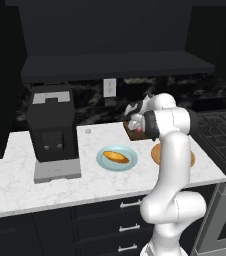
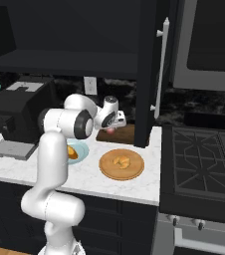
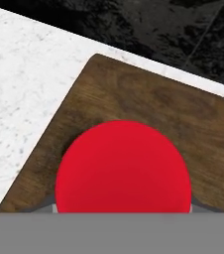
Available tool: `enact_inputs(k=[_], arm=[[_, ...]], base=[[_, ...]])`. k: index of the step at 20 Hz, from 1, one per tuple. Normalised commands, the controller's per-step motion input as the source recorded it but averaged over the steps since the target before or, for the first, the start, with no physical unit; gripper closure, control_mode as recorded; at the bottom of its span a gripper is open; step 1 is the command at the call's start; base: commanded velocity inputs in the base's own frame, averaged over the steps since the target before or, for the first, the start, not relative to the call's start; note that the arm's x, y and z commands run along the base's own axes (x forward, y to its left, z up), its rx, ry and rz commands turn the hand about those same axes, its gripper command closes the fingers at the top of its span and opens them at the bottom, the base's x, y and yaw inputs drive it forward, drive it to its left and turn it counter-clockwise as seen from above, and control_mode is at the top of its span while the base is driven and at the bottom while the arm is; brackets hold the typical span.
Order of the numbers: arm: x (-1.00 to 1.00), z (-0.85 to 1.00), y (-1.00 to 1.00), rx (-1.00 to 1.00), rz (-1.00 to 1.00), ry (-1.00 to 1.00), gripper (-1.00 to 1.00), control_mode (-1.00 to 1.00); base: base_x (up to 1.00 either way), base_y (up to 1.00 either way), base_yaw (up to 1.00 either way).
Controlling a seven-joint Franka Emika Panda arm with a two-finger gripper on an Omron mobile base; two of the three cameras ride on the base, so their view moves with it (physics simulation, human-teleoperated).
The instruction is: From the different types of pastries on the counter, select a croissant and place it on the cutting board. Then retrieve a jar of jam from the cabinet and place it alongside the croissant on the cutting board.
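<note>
My gripper (image 2: 111, 130) is shut on the red jar of jam (image 3: 124, 166) and holds it low over the dark wooden cutting board (image 3: 134, 99) at the back of the marble counter (image 1: 15, 175). In the hand view the jar's round red face covers the board's near part, and I cannot tell whether it touches the board. The croissant (image 2: 121, 161) lies on a round tan wooden plate (image 2: 134, 172), in front of the board. The longer loaf-shaped pastry (image 1: 116, 157) rests on a pale blue plate (image 1: 105, 162). The black cabinet (image 1: 110, 65) hangs above.
A black coffee machine (image 1: 52, 127) stands on the counter's left. The cabinet door (image 2: 147, 74) hangs open just right of the board. A stove (image 2: 204, 164) borders the counter on the right. Bare counter lies before the blue plate.
</note>
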Motion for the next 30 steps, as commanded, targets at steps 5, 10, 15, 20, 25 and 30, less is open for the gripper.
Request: enact_inputs(k=[5,10,15,20,25,30], arm=[[0.03,-0.25,0.0,0.0,-0.02,-0.03,-1.0,-1.0],[0.27,0.36,-0.01,0.06,0.0,0.0,-1.0,-1.0],[0.25,1.0,0.0,0.09,0.0,0.0,-1.0,-1.0],[0.16,0.86,-0.11,0.08,-0.02,0.08,-1.0,-1.0],[-0.7,-0.76,-0.07,-0.09,0.0,0.19,-1.0,-1.0],[-1.0,-0.65,-0.45,-0.02,0.0,0.02,-1.0,-1.0]], base=[[0.0,0.0,0.0],[0.0,0.0,0.0],[0.0,0.0,0.0],[0.0,0.0,0.0],[0.0,0.0,0.0],[0.0,0.0,0.0]])
